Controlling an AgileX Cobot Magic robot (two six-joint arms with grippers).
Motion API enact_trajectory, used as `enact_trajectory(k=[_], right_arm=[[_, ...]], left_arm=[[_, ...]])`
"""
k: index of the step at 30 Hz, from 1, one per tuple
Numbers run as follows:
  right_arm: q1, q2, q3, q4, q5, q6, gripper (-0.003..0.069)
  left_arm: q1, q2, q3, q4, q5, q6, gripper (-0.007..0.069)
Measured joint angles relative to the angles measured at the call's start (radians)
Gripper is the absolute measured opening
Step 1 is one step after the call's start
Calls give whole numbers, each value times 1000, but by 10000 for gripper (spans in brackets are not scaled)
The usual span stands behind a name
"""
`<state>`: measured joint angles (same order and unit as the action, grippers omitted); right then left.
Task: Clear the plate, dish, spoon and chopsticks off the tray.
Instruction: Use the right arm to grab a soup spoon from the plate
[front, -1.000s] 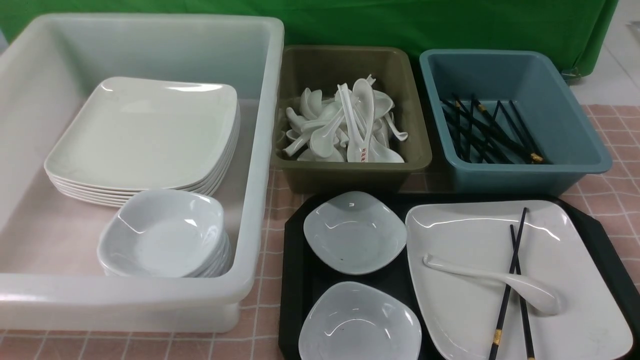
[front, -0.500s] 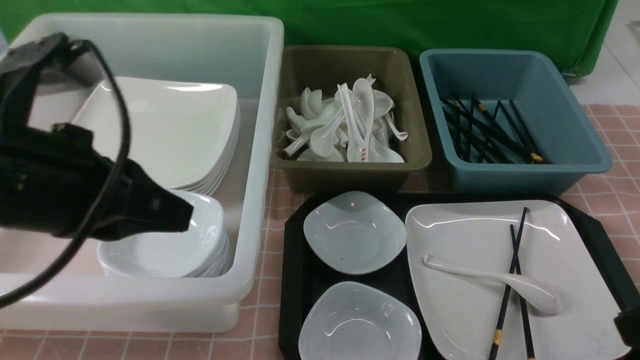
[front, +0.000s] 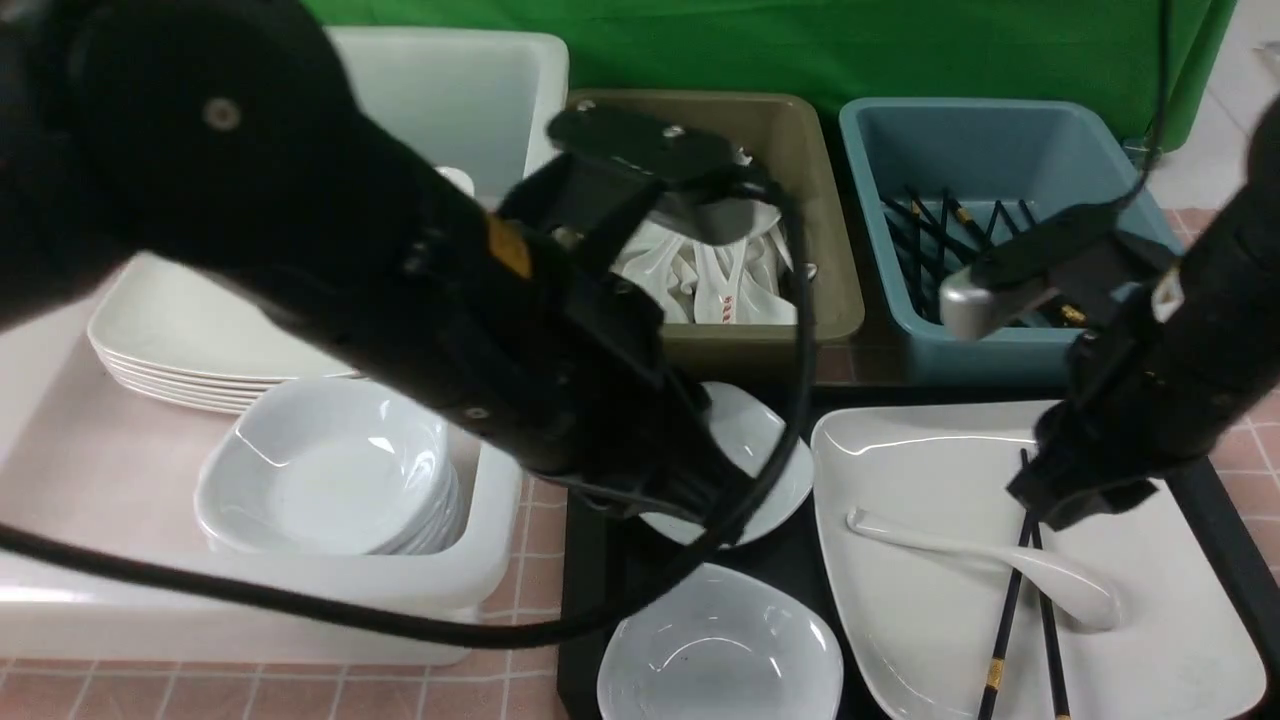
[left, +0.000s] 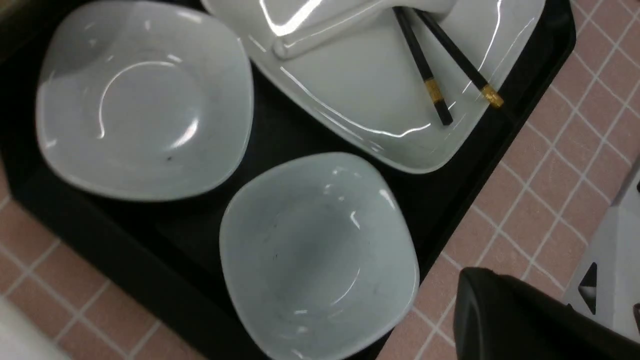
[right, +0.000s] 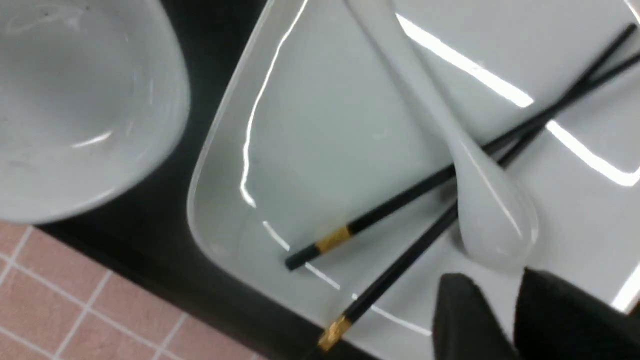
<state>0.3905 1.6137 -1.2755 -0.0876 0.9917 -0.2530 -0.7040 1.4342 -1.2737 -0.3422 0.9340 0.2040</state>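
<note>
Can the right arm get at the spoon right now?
Probably yes: the right gripper hovers just above the spoon, which lies exposed on the plate, crossing the chopsticks; nothing covers it.

Your left arm is bulky matte black: one round screw on the shell, a yellow tag, a thick black cable looping round. Your right arm is black too and carries a silver block; its right gripper is plain black.
</note>
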Motion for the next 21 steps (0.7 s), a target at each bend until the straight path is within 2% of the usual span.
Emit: enact_trajectory(k=[1,2,4,6,14,18,19,21], right_arm=[[3,78,-38,2,-4,-21,399],[3,120,-58,4,-4,-26,451],[3,189,-93,5,-5,-34,516],[3,255,-119,4,-5,-42,545],[3,393,-152,5,-37,-72,527],[3,433,-152,5,-57,-80,486],[3,438,-152,5,-59,-81,465],[3,443,-153,2,-59,-84,339]], left_arm=[[-7,39,-21,-1,-5,5,-11],[-7,57,-31,-1,-10,8,-11],[-7,81,-41,5,-28,14,-11],[-7,94,-46,14,-64,20,-9],[-7,103,-47,33,-156,24,-3],[-7,103,-47,36,-197,24,-3],[-7,103,-47,36,-202,24,-3],[-7,103,-47,39,-213,24,-3]])
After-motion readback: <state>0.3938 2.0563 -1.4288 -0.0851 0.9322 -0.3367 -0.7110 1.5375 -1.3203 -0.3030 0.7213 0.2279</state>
